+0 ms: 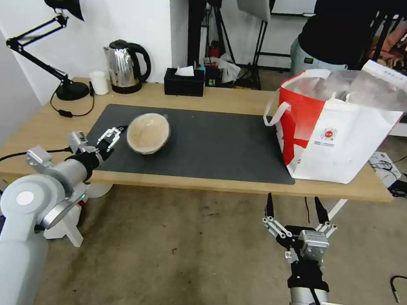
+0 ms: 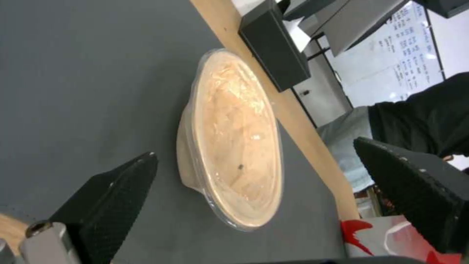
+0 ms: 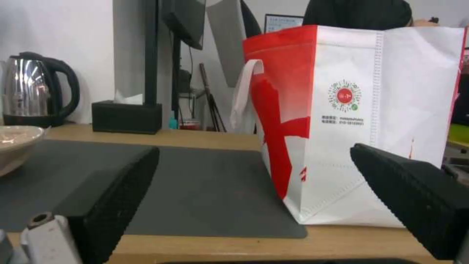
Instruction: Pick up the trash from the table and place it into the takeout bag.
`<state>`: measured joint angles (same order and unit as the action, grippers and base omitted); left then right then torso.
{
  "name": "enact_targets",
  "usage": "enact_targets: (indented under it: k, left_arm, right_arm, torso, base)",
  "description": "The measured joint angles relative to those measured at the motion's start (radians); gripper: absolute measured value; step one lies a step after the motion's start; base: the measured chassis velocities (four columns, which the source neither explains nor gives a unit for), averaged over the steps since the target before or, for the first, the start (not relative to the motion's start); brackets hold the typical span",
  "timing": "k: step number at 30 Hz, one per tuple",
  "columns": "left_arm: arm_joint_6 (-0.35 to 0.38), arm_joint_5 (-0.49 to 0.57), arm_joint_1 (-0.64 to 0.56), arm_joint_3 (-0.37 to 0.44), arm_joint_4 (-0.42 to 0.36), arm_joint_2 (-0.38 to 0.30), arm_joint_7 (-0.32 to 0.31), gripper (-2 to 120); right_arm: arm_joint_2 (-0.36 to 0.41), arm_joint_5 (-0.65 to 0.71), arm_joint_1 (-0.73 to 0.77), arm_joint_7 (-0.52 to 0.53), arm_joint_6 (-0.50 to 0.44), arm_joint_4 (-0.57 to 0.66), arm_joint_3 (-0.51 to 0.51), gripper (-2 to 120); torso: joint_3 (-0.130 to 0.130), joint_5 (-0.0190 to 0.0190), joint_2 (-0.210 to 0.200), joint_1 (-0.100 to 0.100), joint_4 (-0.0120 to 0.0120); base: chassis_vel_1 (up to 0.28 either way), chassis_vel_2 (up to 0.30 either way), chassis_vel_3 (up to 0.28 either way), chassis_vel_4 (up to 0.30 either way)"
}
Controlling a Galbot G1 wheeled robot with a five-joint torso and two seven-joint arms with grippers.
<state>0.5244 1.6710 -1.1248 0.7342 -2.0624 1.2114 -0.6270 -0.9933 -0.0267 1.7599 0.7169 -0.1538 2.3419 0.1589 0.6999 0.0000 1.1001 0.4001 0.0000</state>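
A tan paper bowl (image 1: 148, 132) covered with a clear lid sits on the left part of the dark grey mat (image 1: 213, 144) on the table (image 1: 238, 186). My left gripper (image 1: 111, 138) hovers just left of the bowl (image 2: 229, 139), open, with the fingers (image 2: 112, 205) apart and nothing between them. The takeout bag (image 1: 337, 125), white with red panels and a round red logo, stands open on the table's right end. My right gripper (image 1: 297, 209) hangs open in front of the table's front edge, facing the bag (image 3: 351, 121).
Along the back edge stand a black desk lamp (image 1: 62, 42), a small white cup (image 1: 99, 82), a steel kettle (image 1: 124, 66) and a black tissue box (image 1: 184, 82). A person in dark clothes stands behind the bag. Cables lie on the floor at the right.
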Motion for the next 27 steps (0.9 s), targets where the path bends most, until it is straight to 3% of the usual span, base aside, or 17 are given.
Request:
enact_targets:
  k: [14,27]
  left_arm:
    - [-0.001,-0.004,0.07,-0.07,0.095,0.001,0.0,100]
    - [-0.002,-0.006,0.103,-0.094,0.132,0.008,-0.016,100]
  right_arm:
    - [0.0,0.0,0.0,0.0,0.0,0.0,0.0,100]
    - [0.0,0.0,0.0,0.0,0.0,0.0,0.0,100]
  torso:
    - [0.0,0.0,0.0,0.0,-0.0001]
    - [0.0,-0.0001,0.0,0.0,0.0]
  base:
    - [0.0,0.0,0.0,0.0]
    - [0.0,0.0,0.0,0.0]
